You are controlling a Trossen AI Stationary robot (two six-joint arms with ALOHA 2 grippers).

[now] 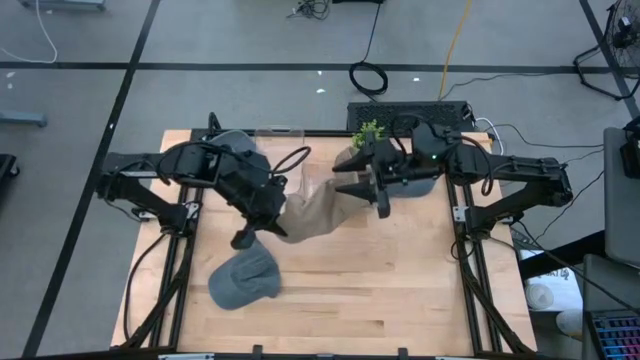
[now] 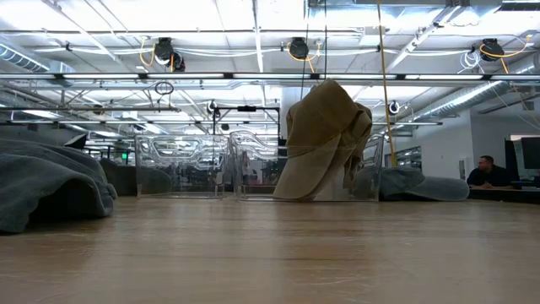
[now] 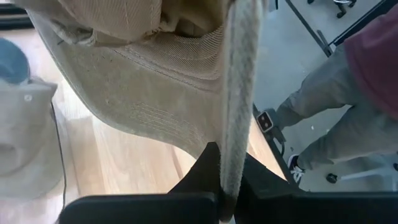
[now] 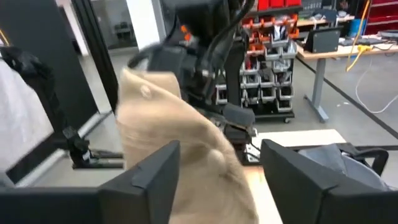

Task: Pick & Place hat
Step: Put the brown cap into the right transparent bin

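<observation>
High view, near to far: a grey cap (image 1: 243,277) lies on the near-left of the table (image 1: 400,280), and the tan hat (image 1: 318,205) hangs mid-table, its brim pinched in the closed left gripper (image 1: 262,222) while the right gripper (image 1: 362,185) stands with its 2 fingers spread around the crown. This looks like the carry step; next likely calls for closing the right gripper on the hat and opening the left, with the hat still held up. Of 2 clear bins (image 2: 181,165) at the far edge, contents cannot be told.

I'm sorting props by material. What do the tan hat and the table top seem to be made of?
The tan brimmed hat looks like soft woven cotton or fine corduroy, matte: ribbed weave and stitched seams show, and it drapes in folds. The pale table top looks like butcher-block wood with a smooth, faintly glossy finish: plank seams and grain run across it.
</observation>
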